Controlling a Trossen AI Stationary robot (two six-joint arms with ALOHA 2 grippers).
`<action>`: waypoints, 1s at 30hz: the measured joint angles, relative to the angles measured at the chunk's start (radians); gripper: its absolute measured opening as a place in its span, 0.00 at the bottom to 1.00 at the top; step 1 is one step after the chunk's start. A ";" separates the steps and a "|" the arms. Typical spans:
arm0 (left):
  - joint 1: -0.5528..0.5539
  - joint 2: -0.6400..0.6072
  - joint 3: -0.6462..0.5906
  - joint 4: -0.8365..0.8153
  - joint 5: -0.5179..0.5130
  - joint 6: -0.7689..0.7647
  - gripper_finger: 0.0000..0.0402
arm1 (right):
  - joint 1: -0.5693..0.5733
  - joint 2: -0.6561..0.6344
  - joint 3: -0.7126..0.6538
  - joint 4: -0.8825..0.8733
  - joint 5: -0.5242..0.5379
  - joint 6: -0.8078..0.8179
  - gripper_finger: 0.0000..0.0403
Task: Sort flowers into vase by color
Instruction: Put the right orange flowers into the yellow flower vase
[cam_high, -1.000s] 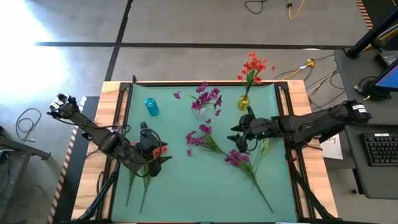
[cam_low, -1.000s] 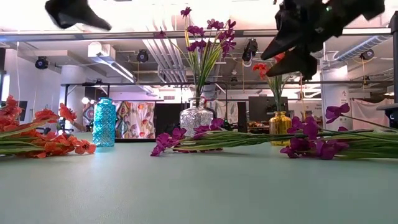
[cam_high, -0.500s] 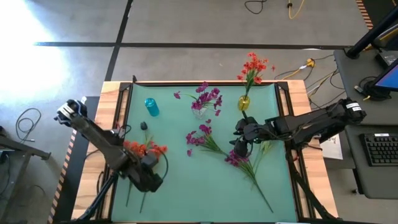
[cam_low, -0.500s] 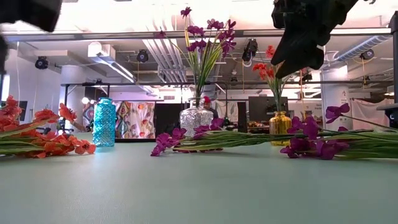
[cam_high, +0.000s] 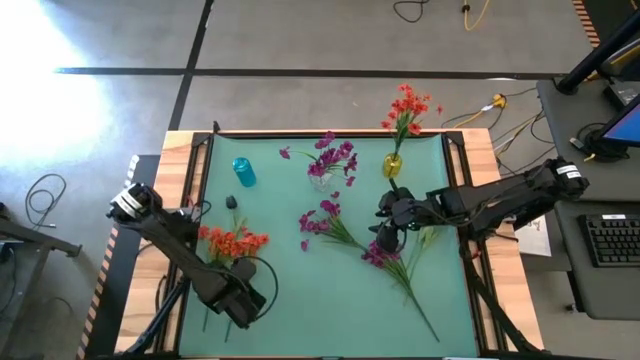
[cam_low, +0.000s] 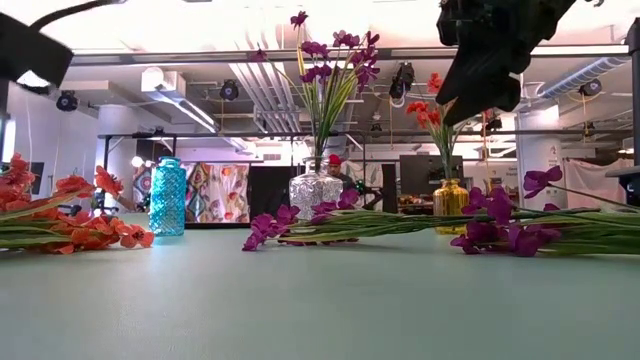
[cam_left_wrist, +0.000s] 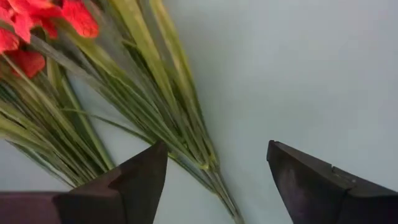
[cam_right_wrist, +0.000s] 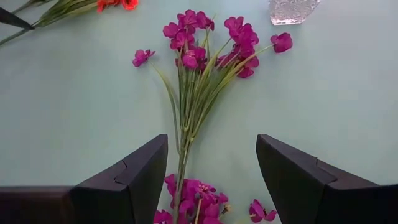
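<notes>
Orange-red flowers (cam_high: 230, 240) lie flat on the mat's left side, stems (cam_left_wrist: 186, 124) pointing at the near edge. My left gripper (cam_high: 238, 300) hovers open over those stem ends (cam_left_wrist: 214, 149), touching nothing. Two magenta bunches (cam_high: 325, 222) (cam_high: 385, 255) lie mid-mat. My right gripper (cam_high: 385, 225) hangs open above them (cam_right_wrist: 211, 140); the farther bunch (cam_right_wrist: 199, 68) shows ahead of its fingers. A small dark bud (cam_high: 231, 202) lies beside the blue vase (cam_high: 243, 172). The clear vase (cam_high: 322, 180) holds magenta flowers and the yellow vase (cam_high: 392, 163) holds orange-red ones.
The three vases stand in a row along the mat's far edge. Black rails (cam_high: 195, 200) frame the green mat on a wooden table. Bare mat lies between the orange-red flowers and the magenta bunches and toward the near edge. Cables and a keyboard desk (cam_high: 610, 240) lie off the table's right.
My left gripper has drawn back from above the orange-red flower heads toward the table's near edge and now stands over the stem ends. My right gripper has shifted a little toward the near edge over the magenta bunches. No flower has moved.
</notes>
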 joint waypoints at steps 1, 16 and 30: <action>-0.003 0.012 0.000 0.000 0.002 -0.012 0.63 | 0.004 0.000 0.000 0.000 0.000 0.000 0.59; -0.014 0.114 -0.007 -0.011 -0.005 -0.084 0.49 | 0.029 0.000 0.000 0.001 0.000 0.014 0.59; -0.014 0.134 -0.008 -0.007 -0.012 -0.109 0.17 | 0.032 0.000 0.000 0.001 0.001 0.021 0.59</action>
